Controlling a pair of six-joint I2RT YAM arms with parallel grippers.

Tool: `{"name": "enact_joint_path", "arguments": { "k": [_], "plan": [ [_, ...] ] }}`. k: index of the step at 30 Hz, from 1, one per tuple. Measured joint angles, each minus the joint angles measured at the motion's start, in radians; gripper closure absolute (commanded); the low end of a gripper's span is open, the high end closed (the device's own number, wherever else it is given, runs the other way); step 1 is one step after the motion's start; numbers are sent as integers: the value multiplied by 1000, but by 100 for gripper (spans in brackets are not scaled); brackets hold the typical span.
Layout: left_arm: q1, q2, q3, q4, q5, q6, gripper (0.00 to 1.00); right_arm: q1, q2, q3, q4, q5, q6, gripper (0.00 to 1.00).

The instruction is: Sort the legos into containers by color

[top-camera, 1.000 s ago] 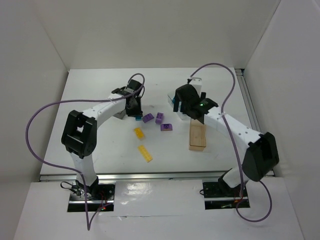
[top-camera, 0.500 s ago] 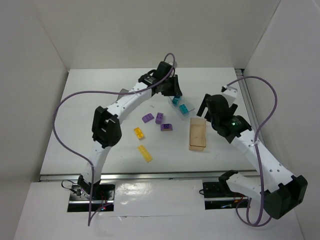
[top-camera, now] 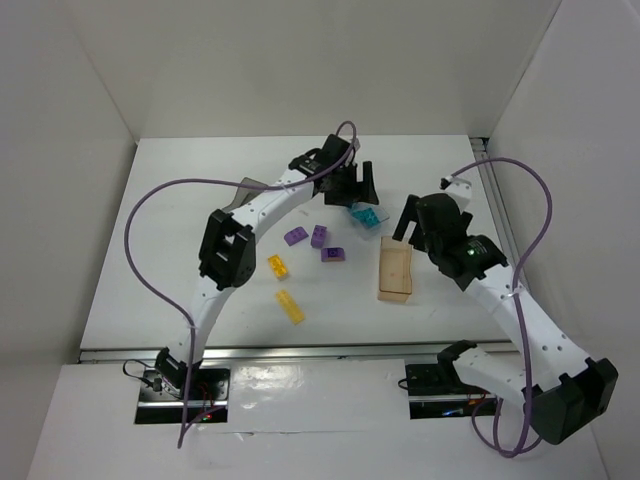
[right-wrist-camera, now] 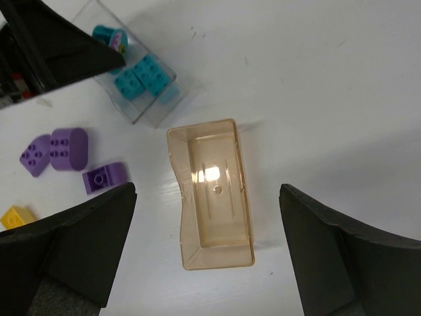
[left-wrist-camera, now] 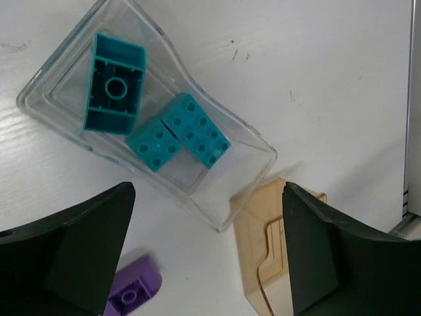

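Three teal legos (left-wrist-camera: 195,129), one inverted, in clear bin (left-wrist-camera: 227,181) (lying diagonal).

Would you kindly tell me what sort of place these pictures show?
Most likely a robotics lab test cell: a white tabletop walled by plain white panels, two white robot arms mounted at its near edge, and a clear rectangular plastic bin holding teal studded toy bricks.
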Motion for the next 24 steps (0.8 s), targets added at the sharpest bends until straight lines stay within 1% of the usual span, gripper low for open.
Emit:
{"name": "enact_joint_path", "arguments": {
  "k": [2, 3, 5, 6, 9, 11, 13, 15, 19, 20, 24],
  "plan": [
    [0, -40, -33, -1, -10, 5, 4, 10, 22, -16, 16, -50, -10, 4],
    [0, -84, -77, 3, -30, 12, 4, 18, 29, -22, 27, -77, -14, 4],
    [0, -192, -182, 4, -78, 27, 0, 74, 77, -42, 58, -122, -17, 4],
    [0, -257, -235, -1, -113, 31, 0, 111, 110, -45, 77, -142, -17, 4],
    [8, -476, -413, 12, -212, 34, 0, 235, 236, -41, 148, -175, -16, 4],
    [32, -625, -529, 23, -269, 31, 0, 287, 336, -26, 193, -192, -16, 4],
    [69, -739, -620, 21, -311, 27, 0, 312, 447, 9, 239, -213, -18, 4],
    [116, -843, -725, 28, -341, 26, 0, 316, 552, 57, 267, -218, -18, 1],
    [205, -976, -914, -4, -367, 26, 0, 316, 739, 188, 308, -211, -20, 0],
    [220, -999, -964, -7, -368, 24, 2, 315, 779, 225, 314, -208, -21, 0],
    [241, -1038, -1112, -41, -363, 15, 6, 307, 921, 367, 329, -194, -20, 1]
  ]
}}
